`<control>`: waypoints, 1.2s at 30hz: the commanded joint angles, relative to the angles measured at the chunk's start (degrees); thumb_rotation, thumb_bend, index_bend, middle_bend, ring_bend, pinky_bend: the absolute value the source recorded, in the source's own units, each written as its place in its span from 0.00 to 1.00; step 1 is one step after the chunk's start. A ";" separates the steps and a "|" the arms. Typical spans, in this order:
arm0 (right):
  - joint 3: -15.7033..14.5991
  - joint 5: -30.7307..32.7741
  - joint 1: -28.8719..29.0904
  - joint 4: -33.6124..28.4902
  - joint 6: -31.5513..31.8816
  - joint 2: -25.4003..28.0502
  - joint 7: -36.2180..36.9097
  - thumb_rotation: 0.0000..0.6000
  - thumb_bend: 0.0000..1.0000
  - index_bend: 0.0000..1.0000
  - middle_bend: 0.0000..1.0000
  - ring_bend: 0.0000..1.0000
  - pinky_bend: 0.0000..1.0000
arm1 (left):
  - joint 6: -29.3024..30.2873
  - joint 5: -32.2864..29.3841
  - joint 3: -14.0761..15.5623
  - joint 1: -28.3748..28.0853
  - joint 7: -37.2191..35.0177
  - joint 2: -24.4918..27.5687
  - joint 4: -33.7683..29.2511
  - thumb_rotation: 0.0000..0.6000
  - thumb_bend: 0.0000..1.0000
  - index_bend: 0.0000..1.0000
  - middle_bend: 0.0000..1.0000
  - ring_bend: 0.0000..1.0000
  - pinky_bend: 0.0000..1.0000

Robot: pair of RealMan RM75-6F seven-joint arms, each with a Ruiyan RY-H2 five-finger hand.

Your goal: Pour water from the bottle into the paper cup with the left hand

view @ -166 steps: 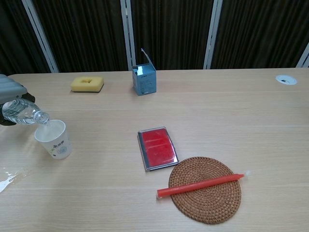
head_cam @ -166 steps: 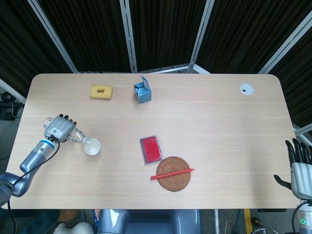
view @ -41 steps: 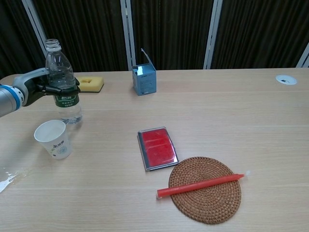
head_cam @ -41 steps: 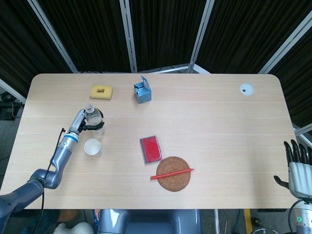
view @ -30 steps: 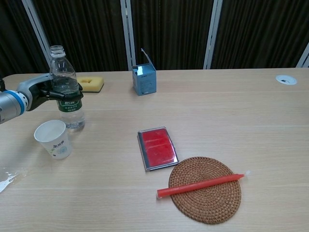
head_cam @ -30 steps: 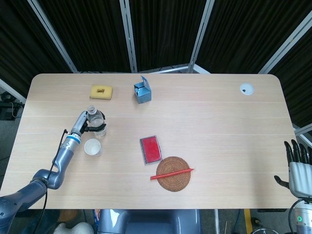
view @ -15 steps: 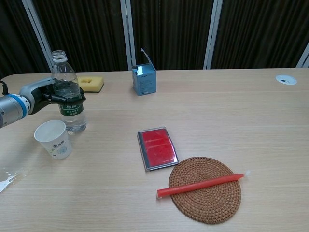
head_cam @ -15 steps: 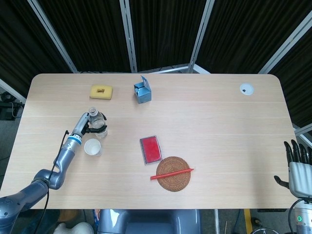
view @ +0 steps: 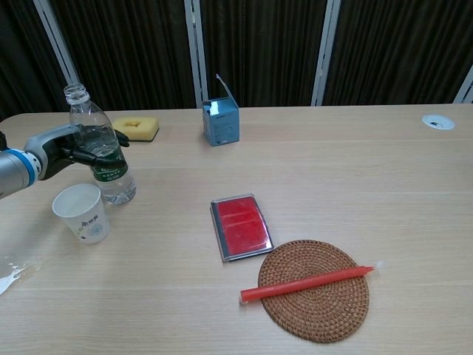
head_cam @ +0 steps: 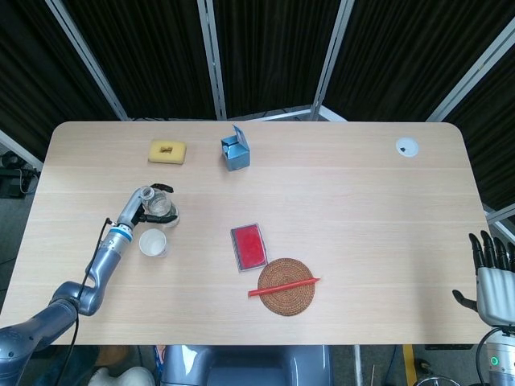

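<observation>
One bottle [view: 100,148] is tilting at the left of the frame, base touching the counter [view: 332,170] behind the cup [view: 82,213]; the left hand [view: 63,151] is opening its fingers [view: 89,157] around the middle; probably light, thin-walled, slippery.

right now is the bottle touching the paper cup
Apart. The chest view shows a strip of table between the bottle base and the paper cup.
</observation>
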 commanded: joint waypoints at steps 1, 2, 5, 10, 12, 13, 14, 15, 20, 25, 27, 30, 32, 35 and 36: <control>-0.02 -0.02 0.01 0.01 -0.01 -0.01 -0.01 1.00 0.00 0.00 0.00 0.00 0.00 | 0.34 0.51 0.45 0.19 -0.43 0.25 0.02 1.00 0.04 0.11 0.08 0.03 0.04; -0.04 -0.05 0.01 0.01 0.00 -0.02 -0.04 1.00 0.00 0.00 0.00 0.00 0.00 | 0.46 0.81 0.73 0.27 -0.58 0.44 -0.04 1.00 0.04 0.09 0.06 0.01 0.01; -0.09 -0.17 0.02 -0.04 0.02 -0.01 0.00 1.00 0.00 0.00 0.00 0.00 0.00 | 0.95 1.63 1.47 0.55 -1.25 1.31 -0.67 1.00 0.04 0.04 0.01 0.00 0.00; -0.11 -0.42 -0.11 -0.38 0.33 0.21 0.32 1.00 0.00 0.00 0.00 0.00 0.00 | 2.33 2.13 1.79 1.04 -1.35 3.23 -2.44 1.00 0.04 0.00 0.00 0.00 0.00; -0.13 -0.52 -0.20 -0.56 0.47 0.36 0.51 1.00 0.00 0.00 0.00 0.00 0.00 | 3.13 2.41 1.95 1.32 -1.01 4.66 -3.89 1.00 0.04 0.00 0.00 0.00 0.00; -0.14 -0.55 -0.21 -0.61 0.49 0.39 0.55 1.00 0.00 0.00 0.00 0.00 0.00 | 3.50 2.48 1.96 1.45 -0.81 5.13 -4.35 1.00 0.04 0.00 0.00 0.00 0.00; -0.16 -0.58 -0.25 -0.68 0.54 0.44 0.62 1.00 0.00 0.00 0.00 0.00 0.00 | 4.27 2.51 1.90 1.71 -0.38 5.79 -5.02 1.00 0.04 0.00 0.00 0.00 0.00; -0.19 -0.67 -0.29 -0.77 0.60 0.50 0.70 1.00 0.00 0.00 0.00 0.00 0.00 | 5.32 2.55 1.80 2.08 0.31 6.76 -6.04 1.00 0.04 0.00 0.00 0.00 0.00; -0.37 -1.18 -0.41 -1.19 0.76 0.86 1.23 1.00 0.00 0.00 0.00 0.00 0.00 | 7.10 2.94 2.40 3.70 2.04 13.20 -13.19 1.00 0.04 0.00 0.00 0.00 0.00; -0.51 -1.86 -0.57 -1.57 0.94 1.45 2.54 1.00 0.00 0.00 0.00 0.00 0.00 | 9.00 3.24 3.47 5.97 6.08 22.02 -23.32 1.00 0.04 0.00 0.00 0.00 0.00; -0.47 -2.09 -0.58 -1.49 1.01 1.67 3.11 1.00 0.00 0.00 0.00 0.00 0.00 | 12.31 2.66 2.98 7.63 11.07 24.90 -26.94 1.00 0.04 0.00 0.00 0.00 0.00; -0.67 -3.56 -0.69 -1.92 1.54 2.32 4.83 1.00 0.00 0.00 0.00 0.00 0.00 | 21.89 -0.40 1.20 12.70 28.38 30.73 -36.37 1.00 0.04 0.00 0.00 0.00 0.00; -0.81 -4.12 -0.71 -2.11 1.61 2.58 5.40 1.00 0.00 0.00 0.00 0.00 0.00 | 23.25 -3.09 0.77 14.16 36.51 32.76 -40.78 1.00 0.04 0.00 0.00 0.00 0.00; -0.99 -4.89 -0.75 -2.46 1.76 3.03 6.24 1.00 0.00 0.00 0.00 0.00 0.00 | 26.65 -5.98 0.40 16.29 47.10 34.70 -46.53 1.00 0.04 0.00 0.00 0.00 0.00; -1.02 -5.08 -0.77 -2.57 1.82 3.16 6.49 1.00 0.00 0.00 0.00 0.00 0.00 | 27.80 -6.85 0.23 16.97 49.56 35.04 -48.11 1.00 0.04 0.00 0.00 0.00 0.00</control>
